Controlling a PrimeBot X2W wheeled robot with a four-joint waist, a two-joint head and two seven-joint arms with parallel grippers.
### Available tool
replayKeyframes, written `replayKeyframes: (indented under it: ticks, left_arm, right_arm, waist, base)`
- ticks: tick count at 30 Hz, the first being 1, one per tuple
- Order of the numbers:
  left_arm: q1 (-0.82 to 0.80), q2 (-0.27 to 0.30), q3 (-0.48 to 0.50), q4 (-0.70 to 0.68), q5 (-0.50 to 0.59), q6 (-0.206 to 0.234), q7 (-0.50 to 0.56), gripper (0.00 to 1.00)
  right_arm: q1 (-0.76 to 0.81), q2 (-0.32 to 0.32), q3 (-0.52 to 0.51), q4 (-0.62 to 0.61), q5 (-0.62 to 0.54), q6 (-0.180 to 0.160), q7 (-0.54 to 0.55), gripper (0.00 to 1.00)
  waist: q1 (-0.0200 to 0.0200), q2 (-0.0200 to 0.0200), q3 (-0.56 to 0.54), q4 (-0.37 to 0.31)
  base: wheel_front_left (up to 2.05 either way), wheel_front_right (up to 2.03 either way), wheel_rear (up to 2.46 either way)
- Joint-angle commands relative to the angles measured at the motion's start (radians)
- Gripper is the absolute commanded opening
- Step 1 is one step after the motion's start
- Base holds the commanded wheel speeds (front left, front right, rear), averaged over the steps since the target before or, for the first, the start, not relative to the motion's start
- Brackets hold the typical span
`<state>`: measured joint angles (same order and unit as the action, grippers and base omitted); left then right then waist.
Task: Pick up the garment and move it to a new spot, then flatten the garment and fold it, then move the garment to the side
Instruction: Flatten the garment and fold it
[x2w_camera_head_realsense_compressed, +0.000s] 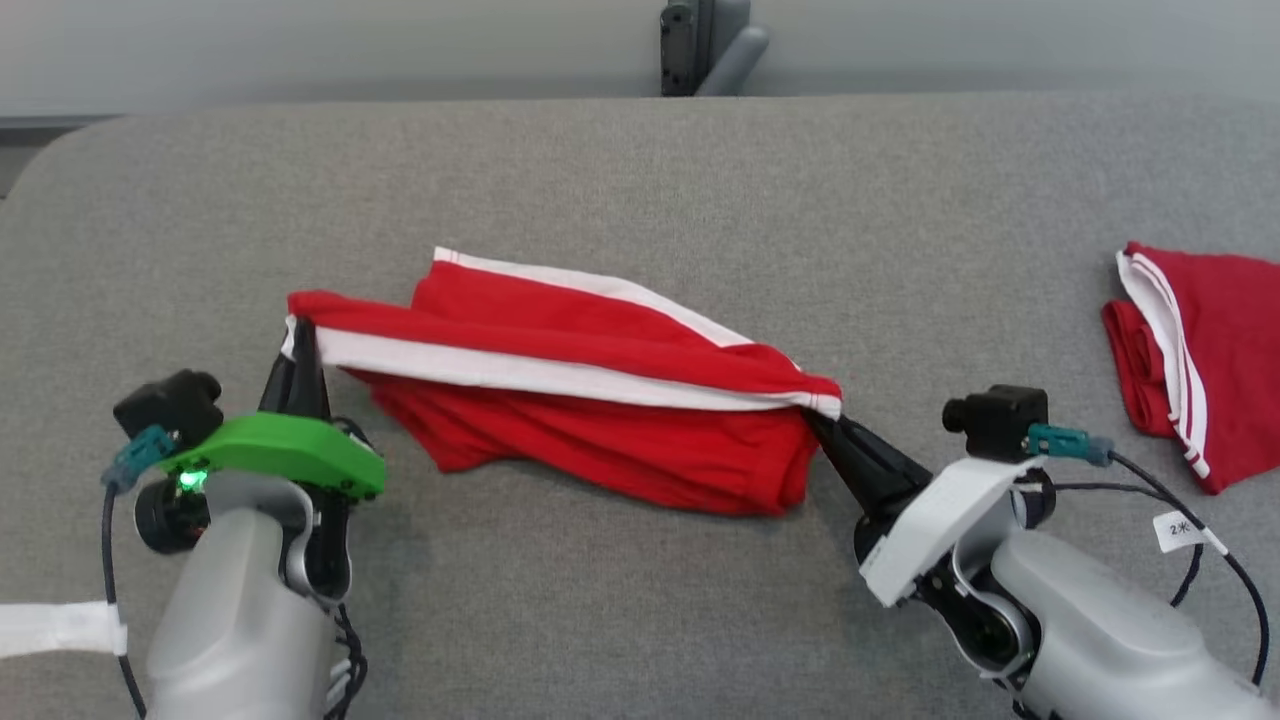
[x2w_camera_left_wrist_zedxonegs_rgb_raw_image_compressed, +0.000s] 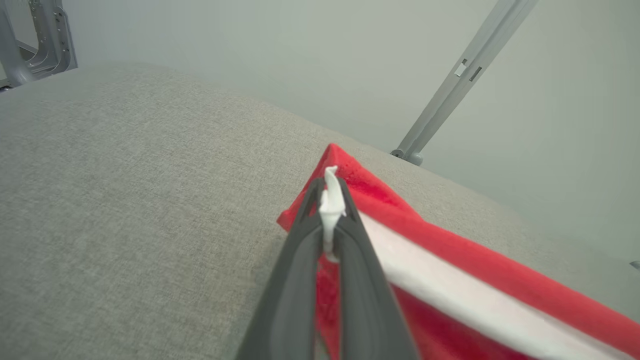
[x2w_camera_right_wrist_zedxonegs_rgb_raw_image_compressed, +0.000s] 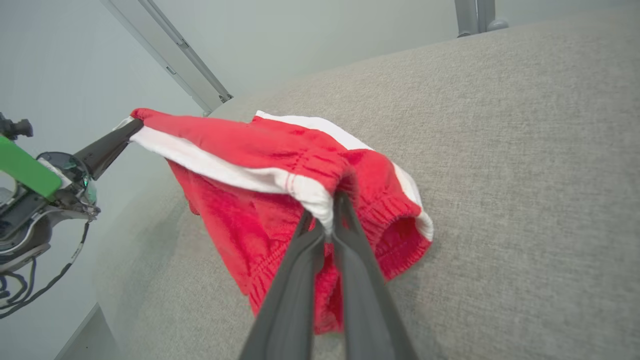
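Observation:
A red garment (x2w_camera_head_realsense_compressed: 580, 400) with white stripes is stretched between my two grippers over the grey padded table (x2w_camera_head_realsense_compressed: 640, 180). My left gripper (x2w_camera_head_realsense_compressed: 300, 335) is shut on its left corner, where white trim shows between the fingers (x2w_camera_left_wrist_zedxonegs_rgb_raw_image_compressed: 327, 200). My right gripper (x2w_camera_head_realsense_compressed: 822, 415) is shut on the right end, pinching the white stripe (x2w_camera_right_wrist_zedxonegs_rgb_raw_image_compressed: 325, 215). The garment (x2w_camera_right_wrist_zedxonegs_rgb_raw_image_compressed: 260, 165) hangs raised along its gripped edge, while its lower and far parts sag onto the table. In the right wrist view my left gripper (x2w_camera_right_wrist_zedxonegs_rgb_raw_image_compressed: 127, 131) shows at the garment's far corner.
A second red and white garment (x2w_camera_head_realsense_compressed: 1200, 350) lies folded at the table's right edge. A dark fixture on a grey post (x2w_camera_head_realsense_compressed: 700, 45) stands behind the far edge. A cable with a white tag (x2w_camera_head_realsense_compressed: 1180, 528) trails by my right arm.

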<state>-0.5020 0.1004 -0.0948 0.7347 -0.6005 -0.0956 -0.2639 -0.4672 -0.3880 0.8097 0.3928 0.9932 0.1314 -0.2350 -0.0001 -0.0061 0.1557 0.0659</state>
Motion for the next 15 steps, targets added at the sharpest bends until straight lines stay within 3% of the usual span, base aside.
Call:
replayKeyframes:
  ticks: [1,12,14,15]
  left_arm:
    - [-0.057,-0.001,-0.006,0.039,0.021,0.011,0.001,0.00]
    - [-0.274,-0.010,-0.024,0.213,0.088,0.052,0.000,0.00]
    - [-0.296,-0.017,-0.026,0.227,0.098,0.049,0.000,0.15]
    - [-0.305,-0.020,-0.025,0.230,0.102,0.048,0.000,0.31]
  right_arm:
    - [-0.042,0.007,0.007,0.018,0.015,-0.002,-0.004,0.00]
    - [-0.180,0.050,0.051,0.110,0.058,-0.002,-0.027,0.00]
    - [-0.186,0.051,0.053,0.127,0.059,-0.002,-0.028,0.00]
    - [-0.187,0.051,0.054,0.133,0.060,-0.002,-0.028,0.00]
  waist:
    - [0.0001,0.0061,0.135,-0.051]
    - [0.0001,0.0061,0.249,-0.087]
    - [0.0001,0.0061,0.255,-0.088]
    - [0.0001,0.0061,0.256,-0.088]
  base:
    - [0.00,0.00,0.00]
    - [0.00,0.00,0.00]
    - [0.00,0.00,0.00]
    - [0.00,0.00,0.00]
